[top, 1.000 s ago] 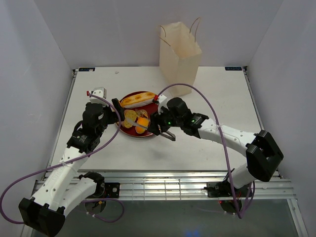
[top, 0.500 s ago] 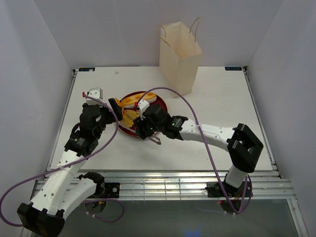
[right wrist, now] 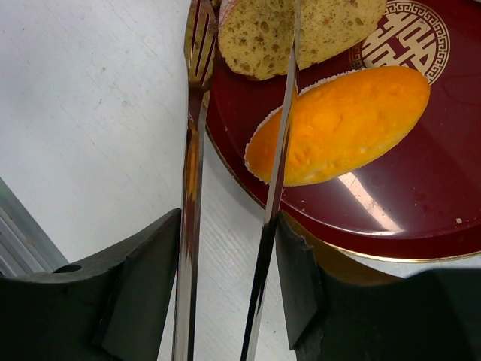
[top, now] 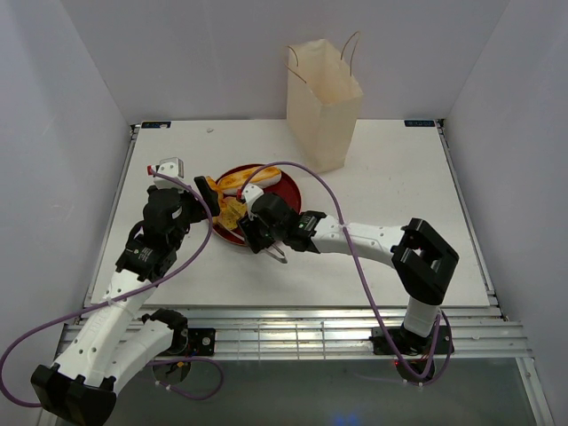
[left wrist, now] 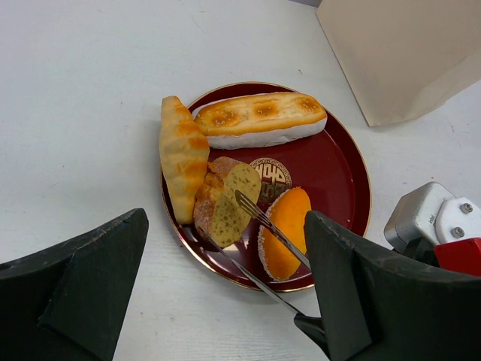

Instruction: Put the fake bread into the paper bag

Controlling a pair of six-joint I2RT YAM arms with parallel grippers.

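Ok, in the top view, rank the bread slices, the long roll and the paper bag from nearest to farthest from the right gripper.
1. bread slices, on the plate, just ahead of the right gripper.
2. long roll, along the plate's far edge.
3. paper bag, standing beyond the plate, towards the back wall.

A dark red plate holds a long roll at its far side, a golden wedge along the left rim, speckled slices mid-plate and an orange oval near right. Metal tongs reach in from the near right, tips at the slices. The paper bag stands far right.
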